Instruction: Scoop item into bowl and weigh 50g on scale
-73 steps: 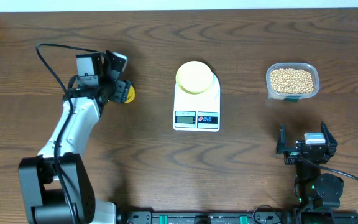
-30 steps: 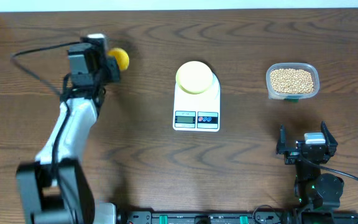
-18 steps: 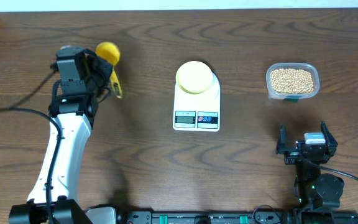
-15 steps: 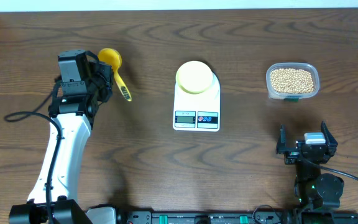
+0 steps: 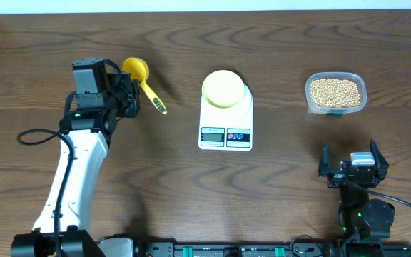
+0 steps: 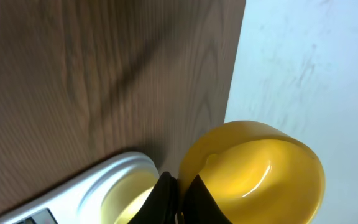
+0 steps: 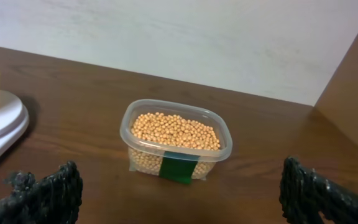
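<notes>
Glossy yellow plastic scoop (image 5: 136,70) (round-cupped) sits clamped in the left end effector (image 5: 132,96); right end effector (image 5: 349,151) gapes open.

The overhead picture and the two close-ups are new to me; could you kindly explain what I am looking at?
These are two robot arms at a wooden table. One camera looks down from above; the other two sit on the wrists. The left fingers grip a yellow scoop; the right fingers stand open and empty. In the middle a pale-yellow bowl rests on a white scale. To the right, a clear tub holds tan beans.
</notes>
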`<state>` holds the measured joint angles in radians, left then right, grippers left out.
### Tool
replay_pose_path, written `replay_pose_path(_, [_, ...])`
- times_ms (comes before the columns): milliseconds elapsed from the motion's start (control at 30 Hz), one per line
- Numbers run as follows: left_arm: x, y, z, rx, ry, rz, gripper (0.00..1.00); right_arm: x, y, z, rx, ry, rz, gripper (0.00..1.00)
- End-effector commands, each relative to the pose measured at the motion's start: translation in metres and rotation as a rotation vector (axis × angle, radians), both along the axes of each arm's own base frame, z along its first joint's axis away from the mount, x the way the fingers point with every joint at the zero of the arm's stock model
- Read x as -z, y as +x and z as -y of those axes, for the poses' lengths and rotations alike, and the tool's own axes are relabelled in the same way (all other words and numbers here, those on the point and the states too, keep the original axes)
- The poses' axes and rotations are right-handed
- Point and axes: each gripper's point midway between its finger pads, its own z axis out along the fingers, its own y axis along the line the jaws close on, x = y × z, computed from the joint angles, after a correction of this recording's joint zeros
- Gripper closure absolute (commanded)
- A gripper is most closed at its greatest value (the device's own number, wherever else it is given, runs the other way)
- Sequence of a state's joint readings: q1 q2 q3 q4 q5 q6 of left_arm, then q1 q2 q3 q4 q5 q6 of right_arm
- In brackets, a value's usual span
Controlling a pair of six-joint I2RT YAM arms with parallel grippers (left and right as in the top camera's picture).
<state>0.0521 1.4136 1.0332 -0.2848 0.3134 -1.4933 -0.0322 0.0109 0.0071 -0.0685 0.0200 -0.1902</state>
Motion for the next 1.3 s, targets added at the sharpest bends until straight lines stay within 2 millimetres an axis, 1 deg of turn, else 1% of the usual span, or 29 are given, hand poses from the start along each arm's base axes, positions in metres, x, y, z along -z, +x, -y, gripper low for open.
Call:
replay_pose_path(0, [-0.011,0.002,0.009,-0.026,-0.066,0.006,0.92,0.000,0.000,0.002,0.014,-0.011,0.001,0.01])
replay_pose_path(167, [-0.011,0.002,0.010,-0.034,-0.076,0.003,0.92,0.000,0.000,-0.001,-0.005,-0.006,0.003,0.01])
replay_pose_path(233, [-0.011,0.002,0.010,-0.039,-0.082,0.001,0.92,-0.004,0.000,-0.008,-0.040,0.011,0.021,0.01])
replay_pose_path(267, [-0.011,0.002,0.010,-0.039,-0.082,0.001,0.92,-0.009,0.000,-0.016,-0.090,0.035,0.040,0.01])
replay_pose_path(300, [-0.011,0.002,0.010,-0.046,-0.090,-0.001,0.92,-0.018,-0.001,-0.031,-0.173,0.074,0.071,0.01])
replay_pose_path(333, [-0.011,0.002,0.010,-0.048,-0.093,-0.002,0.92,-0.023,-0.002,-0.036,-0.206,0.115,0.090,0.01])
replay_pose_path(433, [-0.011,0.002,0.010,-0.059,-0.105,-0.006,0.92,-0.038,-0.002,-0.041,-0.233,0.268,0.129,0.01])
replay_pose_path(533, [-0.011,0.002,0.010,-0.060,-0.106,-0.006,0.92,-0.052,-0.003,-0.048,-0.277,0.291,0.135,0.01])
replay_pose_path(567, [-0.011,0.002,0.010,-0.060,-0.107,-0.006,0.92,-0.064,-0.003,-0.053,-0.306,0.291,0.129,0.01])
replay_pose_path(633, [-0.011,0.002,0.010,-0.068,-0.117,-0.010,0.92,-0.077,-0.001,-0.058,-0.336,0.292,0.114,0.01])
replay_pose_path(667, [-0.011,0.001,0.011,-0.078,-0.134,-0.015,0.92,-0.090,0.002,-0.063,-0.368,0.294,0.099,0.01])
replay_pose_path(700, [-0.012,0.001,0.013,-0.082,-0.142,-0.017,0.92,-0.096,0.004,-0.066,-0.384,0.295,0.090,0.01])
replay_pose_path(733, [-0.011,0.001,0.015,-0.093,-0.161,-0.024,0.92,-0.108,0.009,-0.074,-0.431,0.299,0.068,0.01])
replay_pose_path(800, [-0.012,0.001,0.021,-0.102,-0.185,-0.033,0.92,-0.126,0.016,-0.088,-0.523,0.305,0.030,0.01])
replay_pose_path(833, [-0.011,0.000,0.023,-0.107,-0.197,-0.038,0.92,-0.130,0.018,-0.092,-0.548,0.311,0.020,0.01])
replay_pose_path(900, [-0.011,0.000,0.028,-0.122,-0.225,-0.049,0.92,-0.146,0.033,-0.109,-0.651,0.393,-0.060,0.01])
replay_pose_path(967, [-0.011,-0.001,0.031,-0.136,-0.251,-0.059,0.92,-0.155,0.043,-0.121,-0.732,0.449,-0.124,0.01])
replay_pose_path(1033, [-0.012,-0.001,0.034,-0.138,-0.260,-0.063,0.92,-0.167,0.056,-0.139,-0.872,0.517,-0.214,0.01])
replay_pose_path(1100, [-0.011,-0.002,0.037,-0.130,-0.260,-0.065,0.92,-0.173,0.066,-0.152,-0.963,0.558,-0.277,0.01])
replay_pose_path(1167, [-0.011,-0.002,0.038,-0.125,-0.261,-0.065,0.92,-0.172,0.080,-0.174,-1.061,0.576,-0.344,0.01])
replay_pose_path(1233, [-0.012,-0.002,0.038,-0.125,-0.262,-0.065,0.93,-0.163,0.090,-0.194,-1.106,0.587,-0.398,0.01])
replay_pose_path(1267, [-0.012,-0.002,0.040,-0.119,-0.268,-0.066,0.92,-0.156,0.095,-0.211,-1.138,0.593,-0.437,0.01])
